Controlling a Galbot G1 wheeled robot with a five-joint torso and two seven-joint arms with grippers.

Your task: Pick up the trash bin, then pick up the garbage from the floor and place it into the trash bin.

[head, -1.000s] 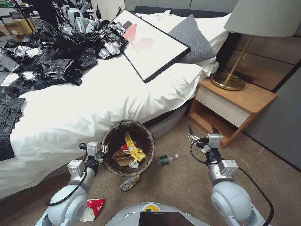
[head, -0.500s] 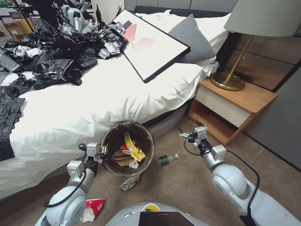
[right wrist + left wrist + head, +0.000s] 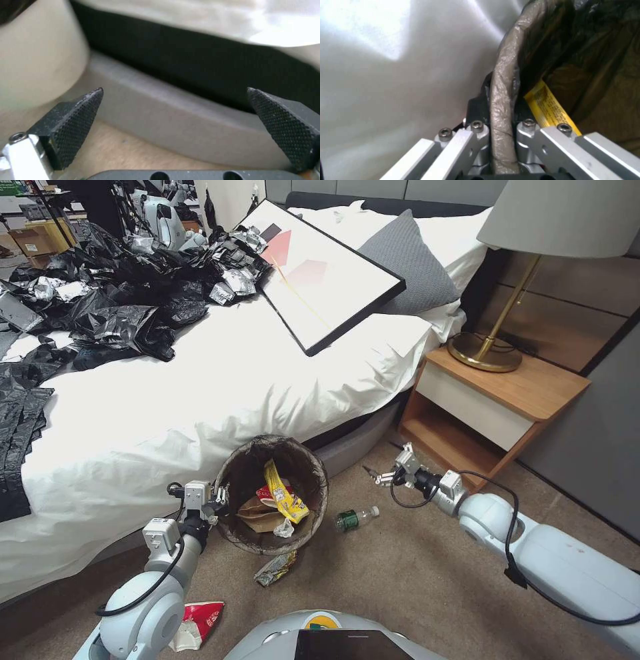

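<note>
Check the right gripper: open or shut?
Open. The right gripper has its two black fingertips spread wide with nothing between them, near the bed base.

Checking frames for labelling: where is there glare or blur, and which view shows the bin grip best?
Left wrist view: glare washes out the sheet, but the left gripper is sharp, jaws shut on the bin rim. Right wrist view: the bed base is soft-focused behind the open right gripper. Head view: evenly lit.

White bed [image 3: 200,400] bearing black plastic bags [image 3: 113,300], framed picture [image 3: 320,273], grey pillow [image 3: 407,260]; wooden nightstand [image 3: 507,393] with lamp [image 3: 533,240].
</note>
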